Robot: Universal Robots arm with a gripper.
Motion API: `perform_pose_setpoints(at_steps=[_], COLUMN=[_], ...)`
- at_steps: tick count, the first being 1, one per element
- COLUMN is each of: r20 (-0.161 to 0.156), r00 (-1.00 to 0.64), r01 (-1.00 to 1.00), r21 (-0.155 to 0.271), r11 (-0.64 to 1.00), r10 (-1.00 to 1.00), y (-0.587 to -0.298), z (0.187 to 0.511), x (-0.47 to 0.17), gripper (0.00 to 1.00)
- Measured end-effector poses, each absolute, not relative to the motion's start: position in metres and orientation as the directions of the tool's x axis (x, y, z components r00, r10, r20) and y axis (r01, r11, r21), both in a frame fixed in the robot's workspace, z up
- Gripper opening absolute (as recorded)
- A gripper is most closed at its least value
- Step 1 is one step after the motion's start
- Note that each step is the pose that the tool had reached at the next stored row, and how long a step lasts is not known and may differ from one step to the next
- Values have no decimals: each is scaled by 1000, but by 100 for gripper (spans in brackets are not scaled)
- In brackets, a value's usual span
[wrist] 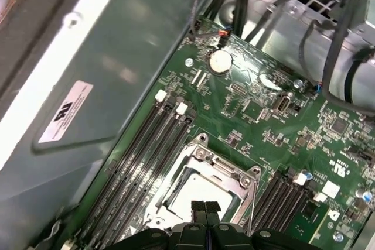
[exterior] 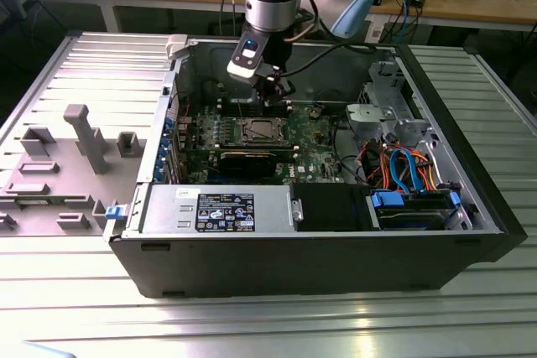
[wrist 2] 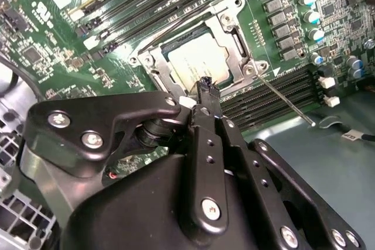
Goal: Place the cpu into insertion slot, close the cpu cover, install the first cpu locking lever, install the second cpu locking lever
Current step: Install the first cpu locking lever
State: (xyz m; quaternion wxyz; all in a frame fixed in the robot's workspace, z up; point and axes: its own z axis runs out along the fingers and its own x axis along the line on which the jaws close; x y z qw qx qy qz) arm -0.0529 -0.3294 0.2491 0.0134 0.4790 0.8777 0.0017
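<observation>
The cpu (wrist 2: 196,62) lies flat in the insertion slot (exterior: 259,132) on the green board, its silver-grey top showing. The cpu cover (wrist 2: 234,36), a silver frame, lies down around it; the first wrist view shows that frame (wrist: 225,171) too. A thin metal lever rod (wrist 2: 287,100) runs out from one socket corner, slanting over the memory slots. My gripper (wrist 2: 206,84) is shut with nothing between its fingers. Its tip hovers just above the socket's edge in both wrist views (wrist: 205,208). In the exterior view the gripper (exterior: 273,98) hangs inside the case, just behind the socket.
Long black memory slots (wrist: 146,150) flank the socket on both sides. The case wall (wrist: 88,86) rises close behind. A labelled power supply (exterior: 226,211) and a drive cage with orange and blue cables (exterior: 403,165) fill the case's front and the exterior view's right.
</observation>
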Motion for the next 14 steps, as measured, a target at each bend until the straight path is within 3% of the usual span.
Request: perform_pose_setpoints(at_steps=[6, 14], r20=[-22, -22], r00=[-564, -716], r01=[825, 698], r21=[16, 16], r11=[565, 716], r10=[825, 698], y=[-329, -329], z=[254, 252], x=[-54, -54], gripper=[11, 11])
